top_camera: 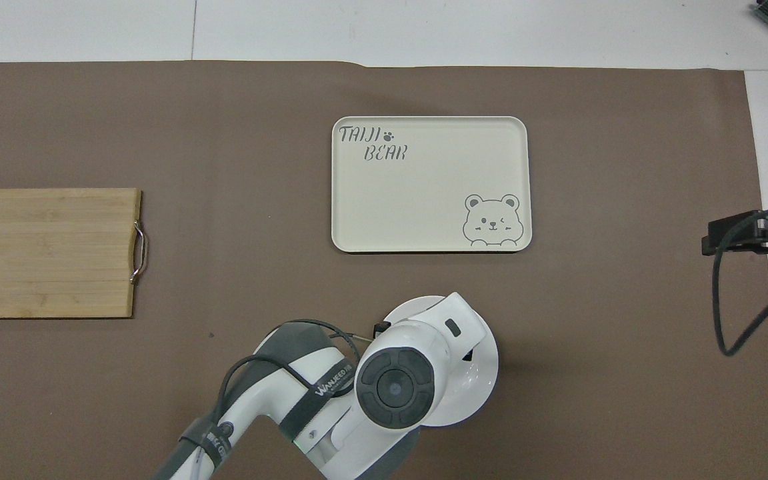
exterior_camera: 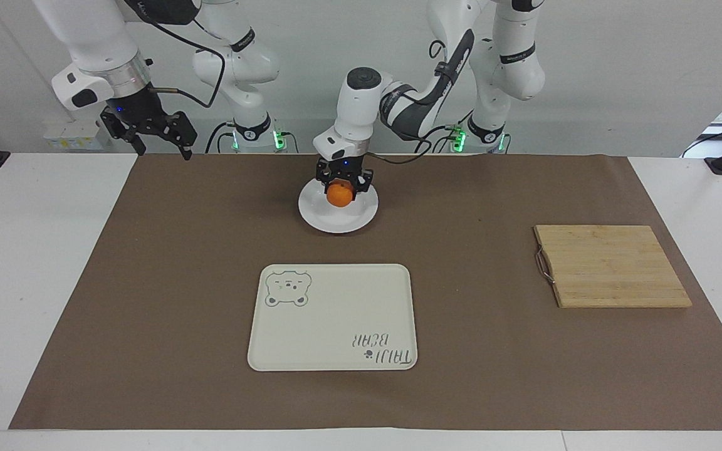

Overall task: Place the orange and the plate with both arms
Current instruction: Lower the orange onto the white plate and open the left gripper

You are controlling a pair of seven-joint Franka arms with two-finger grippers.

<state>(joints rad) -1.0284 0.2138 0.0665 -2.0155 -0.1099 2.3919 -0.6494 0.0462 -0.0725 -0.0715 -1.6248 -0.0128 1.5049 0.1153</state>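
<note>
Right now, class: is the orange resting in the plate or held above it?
Held. The left gripper has its fingers shut on the orange over the plate; contact with the plate cannot be told.

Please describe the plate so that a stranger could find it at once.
On the brown mat, the plate lies nearer to the robots than the cream bear tray. It is round, white and glossy, under the left gripper holding the orange.
</note>
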